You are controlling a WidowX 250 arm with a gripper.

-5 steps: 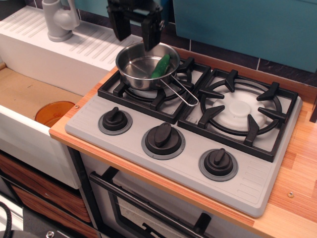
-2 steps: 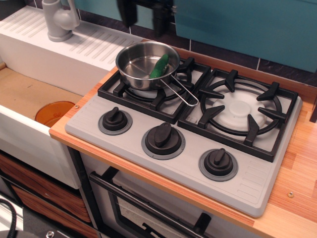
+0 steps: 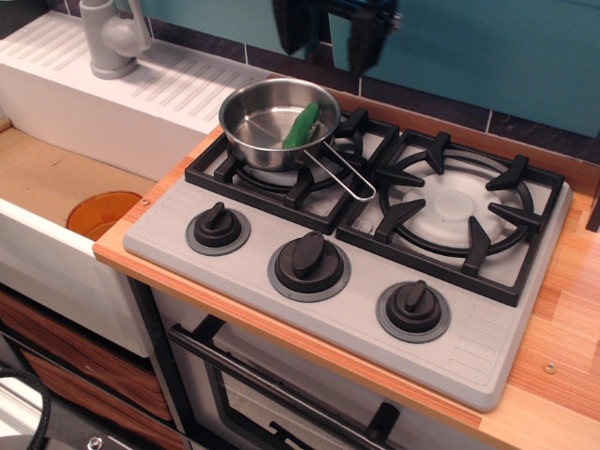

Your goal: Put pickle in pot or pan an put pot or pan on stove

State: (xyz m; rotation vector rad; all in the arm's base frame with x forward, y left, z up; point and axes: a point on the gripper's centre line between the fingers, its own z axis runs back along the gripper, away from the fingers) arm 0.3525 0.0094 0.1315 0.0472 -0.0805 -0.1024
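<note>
The pickle (image 3: 303, 124) lies inside the pan (image 3: 278, 122), propped against the right inner wall with its upper end near the rim. The pan sits on the left burner grate (image 3: 281, 173) of the stove (image 3: 356, 253), its wire loop handle (image 3: 343, 174) reaching out to the right toward the middle of the cooktop. The right burner (image 3: 457, 208) is bare, and all three knobs (image 3: 308, 259) stand along the front edge.

Judged from this arrangement, both parts of the task look complete: the pickle is in the pan, and the pan is on the stove. Nothing appears left except for the arm to clear away.

The gripper (image 3: 323, 33) hangs at the top of the view, well above and behind the pan and off to its right, touching nothing. Its two dark fingers are apart with an empty gap between them, holding nothing.

Left of the stove, an orange disc (image 3: 101, 214) rests in the sink basin (image 3: 47, 178), and a grey faucet (image 3: 111, 37) stands behind.
</note>
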